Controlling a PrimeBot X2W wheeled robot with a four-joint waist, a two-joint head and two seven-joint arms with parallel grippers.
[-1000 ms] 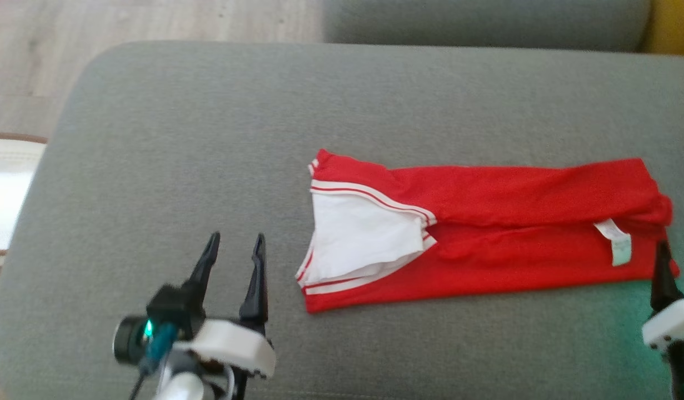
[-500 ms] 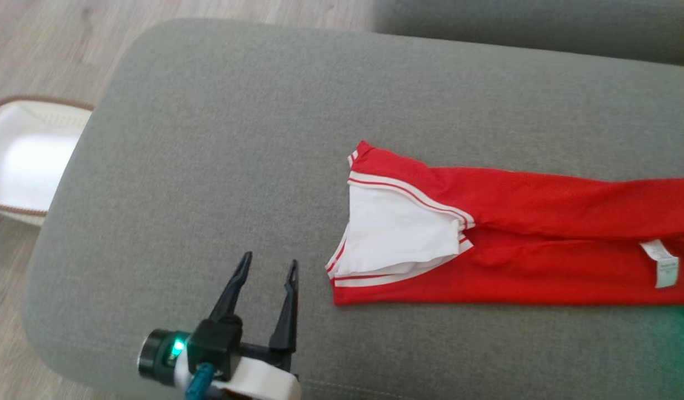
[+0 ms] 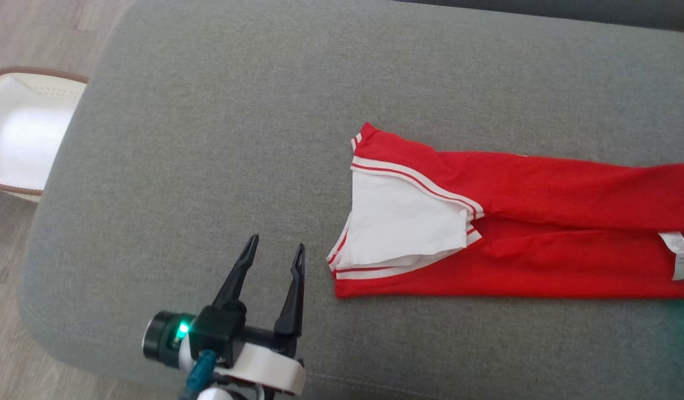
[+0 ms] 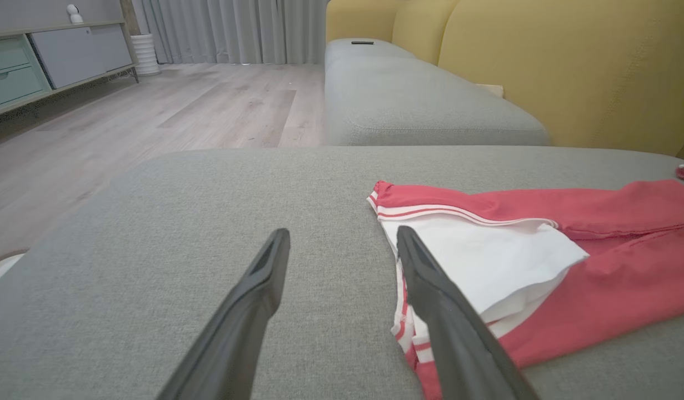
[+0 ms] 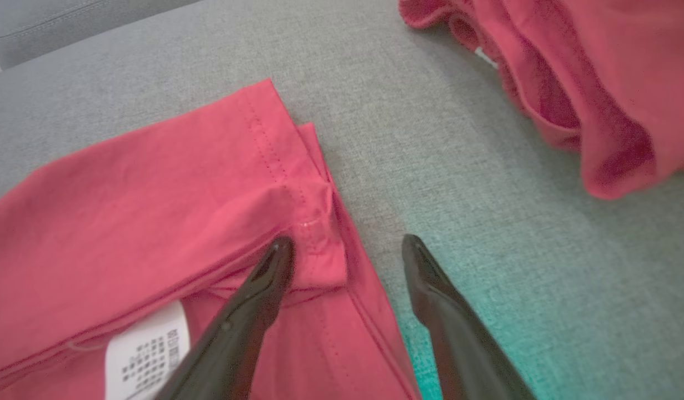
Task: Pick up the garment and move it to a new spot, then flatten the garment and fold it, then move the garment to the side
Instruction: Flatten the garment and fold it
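A red garment (image 3: 542, 222) with a white striped sleeve (image 3: 400, 222) lies folded lengthwise on the grey cushion (image 3: 219, 122), running off the right of the head view. My left gripper (image 3: 276, 254) hovers open just left of the garment's sleeve end (image 4: 486, 261), holding nothing. In the right wrist view my right gripper (image 5: 347, 250) is open over the garment's hem corner (image 5: 314, 239), its fingers either side of that corner, with the white care label (image 5: 147, 350) below.
A white basket (image 3: 19, 139) with a brown rim sits on the wood floor left of the cushion. Another red cloth (image 5: 575, 83) lies beyond the hem corner. A second grey seat (image 4: 408, 100) and yellow backrest (image 4: 569, 61) stand behind.
The head camera has swung left and down, so the garment's right end and the right gripper have left its view. The left gripper has kept open beside the sleeve end.
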